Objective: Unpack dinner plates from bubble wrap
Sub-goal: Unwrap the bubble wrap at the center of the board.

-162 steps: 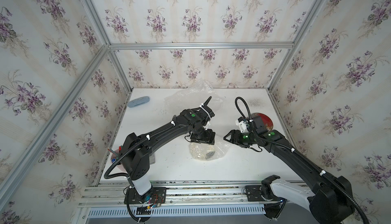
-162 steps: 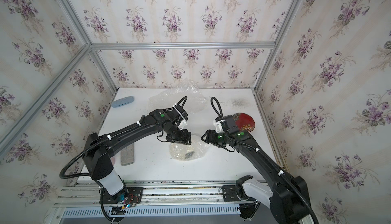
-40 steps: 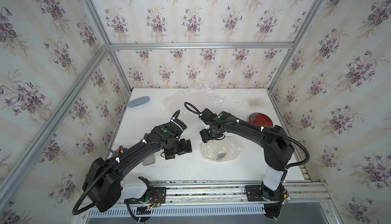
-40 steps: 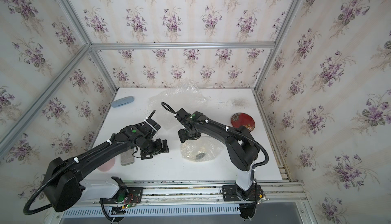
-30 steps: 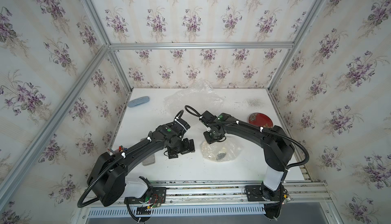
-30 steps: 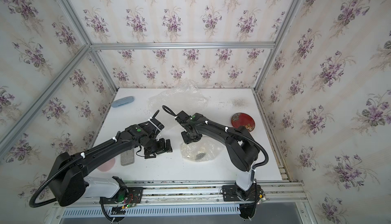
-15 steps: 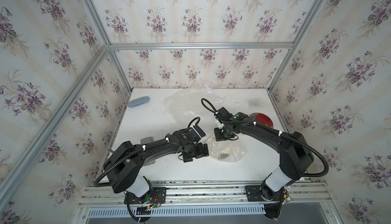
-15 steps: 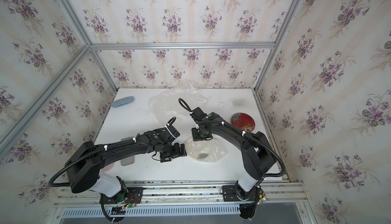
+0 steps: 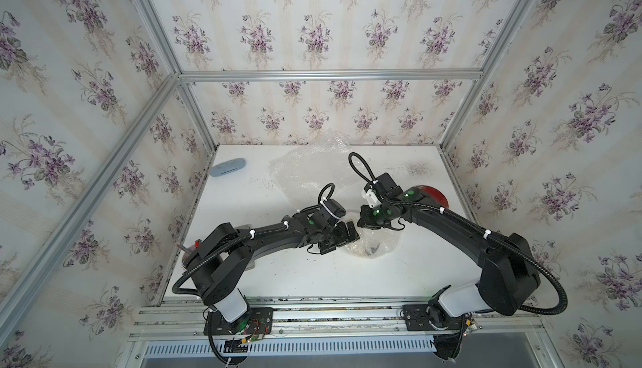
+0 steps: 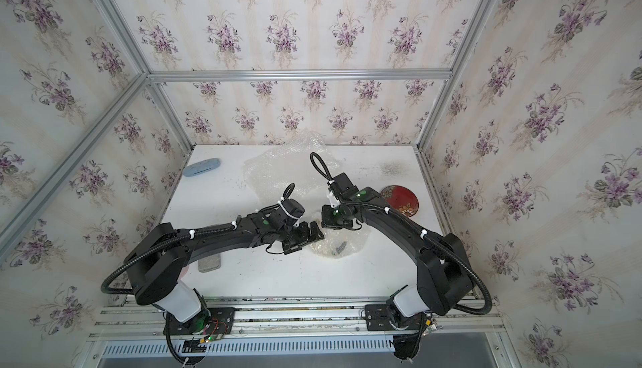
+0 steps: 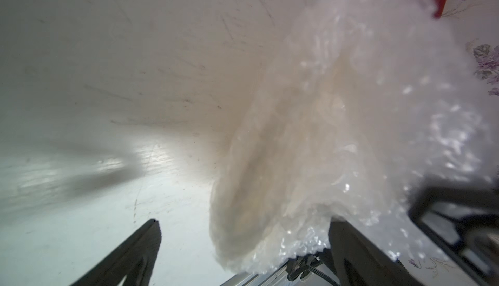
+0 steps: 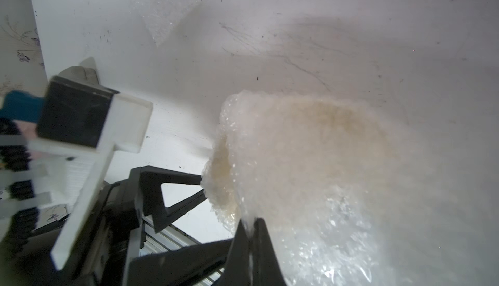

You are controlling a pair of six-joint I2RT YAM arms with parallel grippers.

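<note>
Left arm [image 9: 267,239]: stretched low over the table [image 9: 312,279], reaching rightward to the centre.
Left gripper [image 9: 348,235]: fingers wide apart, holding nothing; one fingertip [image 12: 198,182] touches the bundle's edge.
Bubble wrap [image 9: 377,243]: crumpled bundle at table centre, between the two grippers; cream plate [image 12: 310,136] shows dimly inside.
Right gripper [image 12: 249,226]: fingers together, pinching a fold of the wrap.
Right arm [image 9: 451,224]: elbow bent, reaching leftward, wrist tipped down.
Dark red plate [image 10: 403,200]: unwrapped, flat near the table's right edge, beside the right arm.
</note>
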